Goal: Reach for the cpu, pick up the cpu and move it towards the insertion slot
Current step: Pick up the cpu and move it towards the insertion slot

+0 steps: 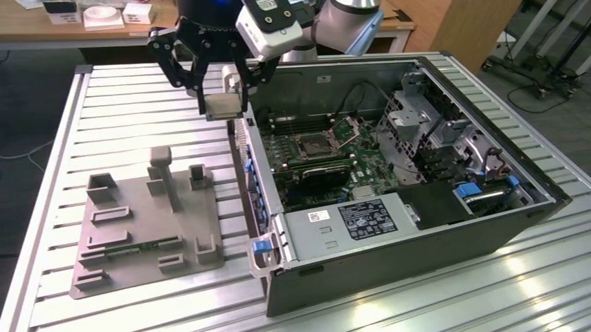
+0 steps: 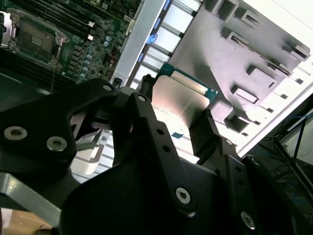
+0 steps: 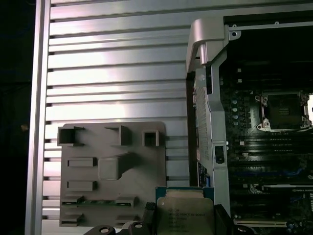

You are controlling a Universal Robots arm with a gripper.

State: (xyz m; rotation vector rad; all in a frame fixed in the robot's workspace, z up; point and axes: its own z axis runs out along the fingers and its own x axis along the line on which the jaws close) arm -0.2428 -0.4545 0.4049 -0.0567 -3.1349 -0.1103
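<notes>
The gripper (image 1: pixel 224 104) is clamped on the cpu (image 1: pixel 224 106), lifted above the case's rim. The slot (image 1: pixel 317 144) lies toward the exterior view's right of it, inside the case (image 1: pixel 480 228), well apart and lower

Fixture (image 1: pixel 148 221) on table (image 1: pixel 120 97), at exterior view's left of computer case (image 1: pixel 406 180).

Light: bright, even, from overhead | Glare: pale streaks on ribbed aluminium table (image 1: pixel 138 104), strongest at its near edge | Shadows: soft beside grey plastic fixture (image 1: pixel 138 221) | Focus: black gripper (image 2: pixel 178 117) blurred in second wrist view
</notes>
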